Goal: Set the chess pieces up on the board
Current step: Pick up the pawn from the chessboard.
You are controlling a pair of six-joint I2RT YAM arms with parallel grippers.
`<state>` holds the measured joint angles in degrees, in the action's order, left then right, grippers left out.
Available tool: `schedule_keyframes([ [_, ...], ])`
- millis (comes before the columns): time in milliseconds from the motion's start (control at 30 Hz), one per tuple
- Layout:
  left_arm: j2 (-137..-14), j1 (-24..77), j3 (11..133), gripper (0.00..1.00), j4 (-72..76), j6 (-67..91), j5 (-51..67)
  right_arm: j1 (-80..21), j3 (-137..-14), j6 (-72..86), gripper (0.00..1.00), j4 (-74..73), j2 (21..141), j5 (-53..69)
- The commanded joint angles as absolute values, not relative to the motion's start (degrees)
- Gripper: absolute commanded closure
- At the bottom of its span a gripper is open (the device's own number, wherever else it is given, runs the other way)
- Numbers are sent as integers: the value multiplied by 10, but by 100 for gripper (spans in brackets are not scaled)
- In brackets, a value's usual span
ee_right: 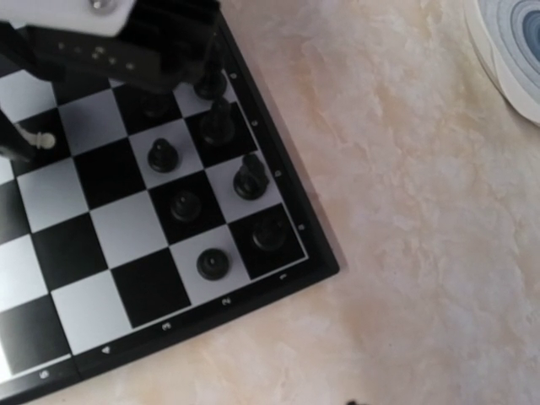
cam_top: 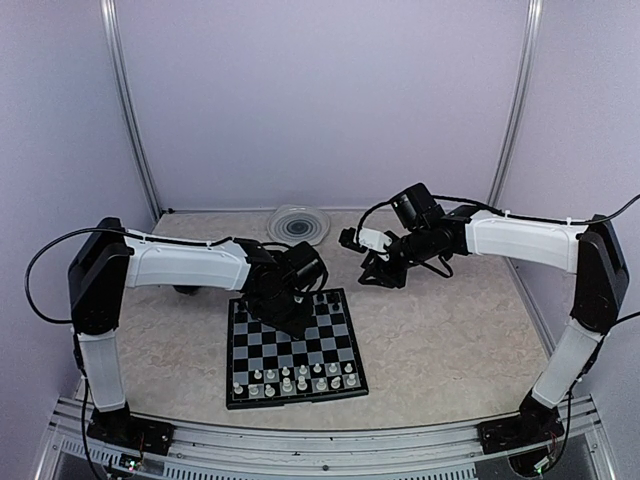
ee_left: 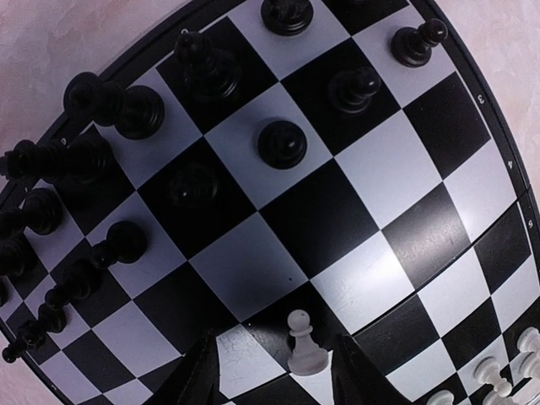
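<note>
Chess pieces (ee_left: 283,142) of small black and cream plastic are found on the square black-and-white chequered board (cam_top: 330,345), which lies at the near centre of the beige marbled table (cam_top: 440,330). The black ones are placed on the far squares, and the cream ones (cam_top: 287,384) stand in the two near rows. One cream pawn (ee_left: 305,348) lies alone on its side, nearer the middle.

Such a piece is judged to be very light, stiff and smooth, so it could easily be tipped or slip. It is best taken at the narrow body under the head.

The left gripper (ee_left: 277,363) is lowered around this pawn. Its fingers (ee_left: 201,384) are parted, a gap is seen on each side, and nothing is grasped. The right gripper (cam_top: 380,272) hangs over the table, far right of the board. Its fingers are parted.
</note>
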<state>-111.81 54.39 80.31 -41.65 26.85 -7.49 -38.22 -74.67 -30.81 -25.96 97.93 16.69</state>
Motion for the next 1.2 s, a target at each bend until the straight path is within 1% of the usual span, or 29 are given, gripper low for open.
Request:
schedule_keyframes([
  [0, -1126, 547, 807, 56, -426, 269, -66, -381, -743, -310, 61, -254, 976, 170],
  [167, -1137, 547, 809, 63, -421, 262, -46, -381, -744, -310, 61, -255, 979, 171],
  [767, -1148, 551, 807, 73, -440, 259, -35, -380, -744, -312, 61, -259, 984, 175],
  [933, -1147, 553, 807, 79, -441, 254, -32, -380, -747, -310, 61, -260, 985, 176],
  [1067, -1120, 555, 802, 83, -421, 232, -46, -378, -762, -290, 61, -262, 979, 174],
  [1167, -1068, 564, 779, 85, -355, 193, -64, -363, -789, -251, 61, -262, 970, 192],
])
